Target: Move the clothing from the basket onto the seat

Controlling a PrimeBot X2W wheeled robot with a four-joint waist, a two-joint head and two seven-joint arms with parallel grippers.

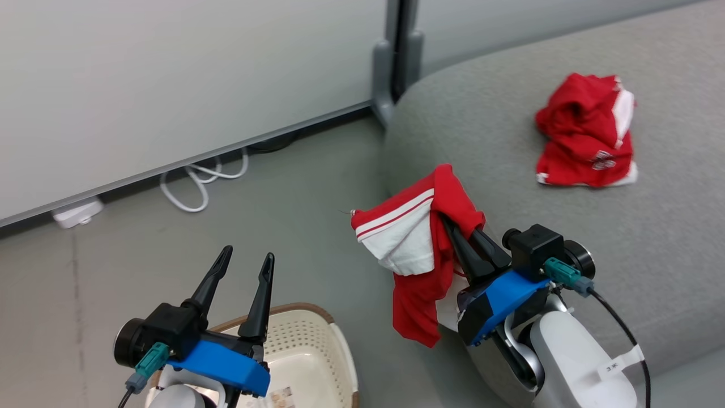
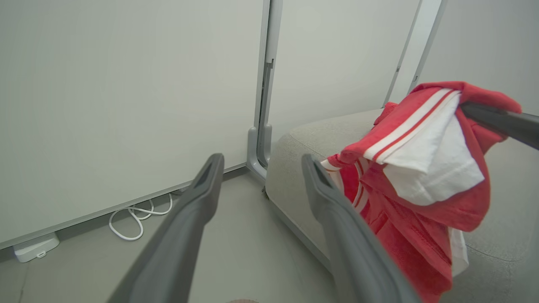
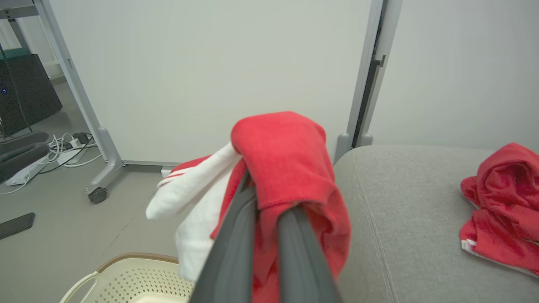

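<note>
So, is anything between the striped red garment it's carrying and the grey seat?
Nothing visible. The striped garment hangs from the right gripper beside the seat; the other red garment lies farther back on it.

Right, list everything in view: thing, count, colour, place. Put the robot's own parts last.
striped garment: 1, red with white stripes and panels, hanging from the right gripper beside the seat's edge
crumpled garment: 1, red with white trim and print, lying on the seat
seat: 1, grey, on the right
basket: 1, cream with brown rim, on the floor under the left gripper
cable: 1, white, looped on the floor by the wall
small box: 1, white, at the wall's foot
left gripper: 1, dark fingers, open
right gripper: 1, dark fingers, shut on the striped garment
</note>
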